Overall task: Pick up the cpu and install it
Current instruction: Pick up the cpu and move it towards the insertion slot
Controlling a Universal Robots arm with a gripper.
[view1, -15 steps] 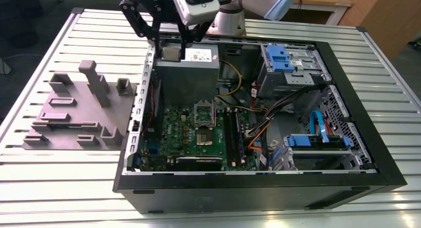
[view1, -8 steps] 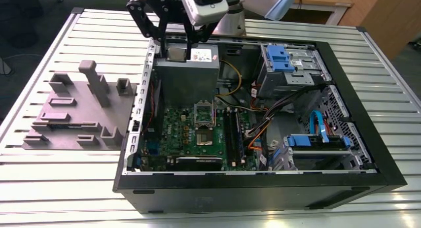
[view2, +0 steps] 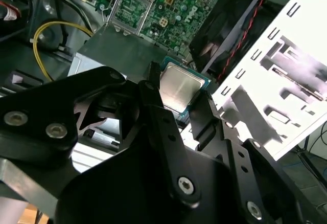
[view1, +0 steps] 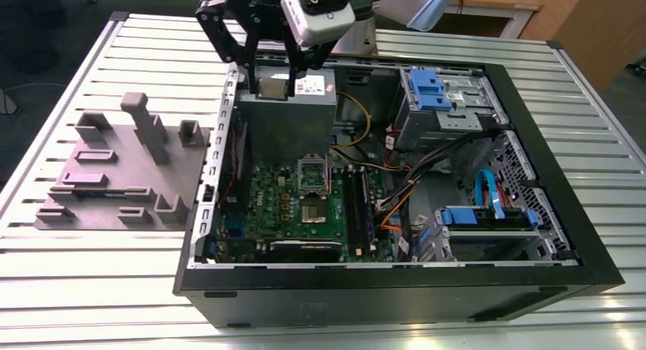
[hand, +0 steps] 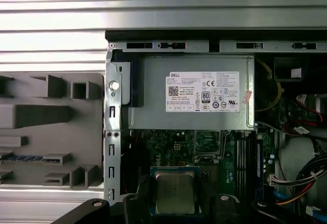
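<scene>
Ribbed metal counter (view1: 81, 289), open black computer case (view1: 404, 289); black tool (view1: 272, 76) upper centre of exterior view, pinching small square silver-topped cpu (hand: 174, 192).

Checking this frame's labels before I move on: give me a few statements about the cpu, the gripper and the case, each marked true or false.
The gripper holds the cpu between its fingers. True.
The cpu sits in the motherboard socket. False: the socket is bare, and the cpu is in the gripper.
The computer case lies open, its inside showing. True.
The grey fixture block lies at the exterior view's right of the case. False: it lies at the left.
</scene>
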